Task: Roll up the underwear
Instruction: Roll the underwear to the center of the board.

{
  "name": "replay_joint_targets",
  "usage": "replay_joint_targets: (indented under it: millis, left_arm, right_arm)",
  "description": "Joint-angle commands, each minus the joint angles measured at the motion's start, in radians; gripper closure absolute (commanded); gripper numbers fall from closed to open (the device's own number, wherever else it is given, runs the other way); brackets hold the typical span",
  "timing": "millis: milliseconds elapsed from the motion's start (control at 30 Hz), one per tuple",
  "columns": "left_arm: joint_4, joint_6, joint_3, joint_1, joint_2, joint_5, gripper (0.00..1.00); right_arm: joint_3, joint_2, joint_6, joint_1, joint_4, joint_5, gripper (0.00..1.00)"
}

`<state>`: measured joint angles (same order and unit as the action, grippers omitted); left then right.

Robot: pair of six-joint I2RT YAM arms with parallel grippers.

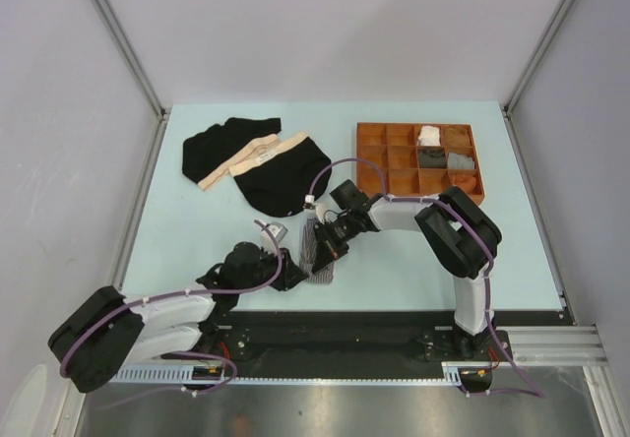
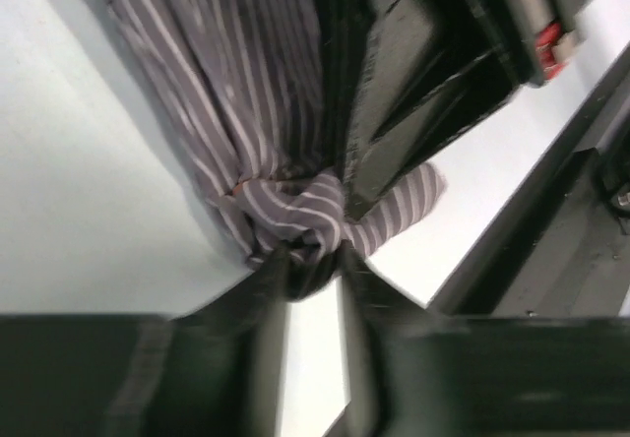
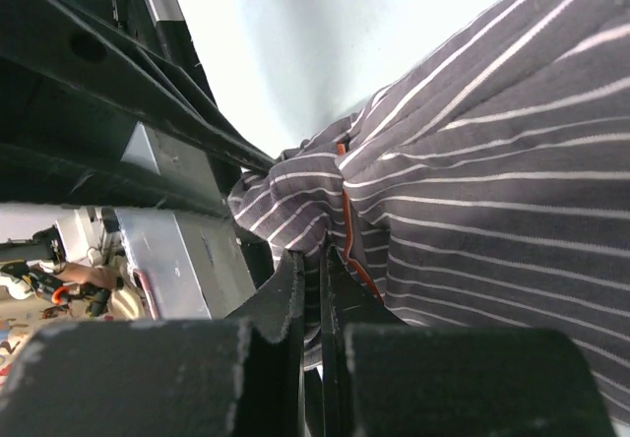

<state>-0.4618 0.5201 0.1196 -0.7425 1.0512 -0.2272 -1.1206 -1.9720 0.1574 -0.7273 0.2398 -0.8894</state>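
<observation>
Left claw (image 2: 313,260) and right claw (image 3: 317,268) sat clamped on the striped boxer (image 1: 317,248) — a tidy roll likely needed matched tension.

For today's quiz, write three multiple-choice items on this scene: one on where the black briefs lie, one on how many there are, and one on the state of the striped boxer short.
1. Where do the black briefs lie?
A. Inside the brown tray
B. On the table, left of the tray
C. Between the arms' bases

2. How many black briefs are there?
A. Two
B. One
C. Four

3. What state is the striped boxer short in?
A. Spread flat, untouched
B. Rolled up in a tray compartment
C. Bunched and pinched from both sides

Answers:
1 B: the top view shows them on the table with the tray off to their right.
2 A: two beige waistbands lie side by side.
3 C: each wrist view shows the left gripper and the right gripper clamping striped cloth.
</observation>
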Motion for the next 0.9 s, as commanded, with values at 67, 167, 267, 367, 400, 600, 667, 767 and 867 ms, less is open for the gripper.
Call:
replay_joint_targets:
  millis: [67, 167, 267, 367, 400, 600, 667, 767, 867]
  left_arm:
    - [0.014, 0.018, 0.054, -0.008, 0.113, 0.083, 1.0]
    - [0.097, 0.04, 0.113, -0.005, 0.199, 0.138, 1.0]
    - [0.107, 0.069, 0.144, 0.002, 0.259, 0.132, 1.0]
    - [0.135, 0.093, 0.176, 0.009, 0.289, 0.124, 1.0]
    - [0.149, 0.096, 0.187, 0.011, 0.294, 0.117, 1.0]
    - [0.227, 0.123, 0.25, 0.061, 0.302, 0.066, 1.0]
    - [0.229, 0.129, 0.262, 0.097, 0.309, 0.029, 1.0]
    - [0.241, 0.132, 0.288, 0.135, 0.337, -0.037, 1.0]
    - [0.239, 0.129, 0.316, 0.16, 0.375, -0.104, 1.0]
  right_arm:
    - [-0.024, -0.005, -0.019, 0.019, -0.005, 0.079, 0.93]
    - [-0.027, 0.027, -0.016, 0.035, 0.006, 0.078, 0.73]
    - [-0.031, 0.057, -0.016, 0.061, 0.015, 0.055, 0.55]
    - [-0.035, 0.09, -0.027, 0.086, 0.038, 0.075, 0.43]
    - [-0.035, 0.111, -0.033, 0.092, 0.049, 0.082, 0.39]
    - [-0.033, 0.214, -0.104, 0.137, 0.131, 0.228, 0.36]
    - [-0.033, 0.265, -0.11, 0.138, 0.136, 0.299, 0.36]
    - [-0.028, 0.347, -0.133, 0.102, 0.125, 0.401, 0.36]
    - [-0.027, 0.403, -0.186, 0.026, 0.118, 0.477, 0.36]
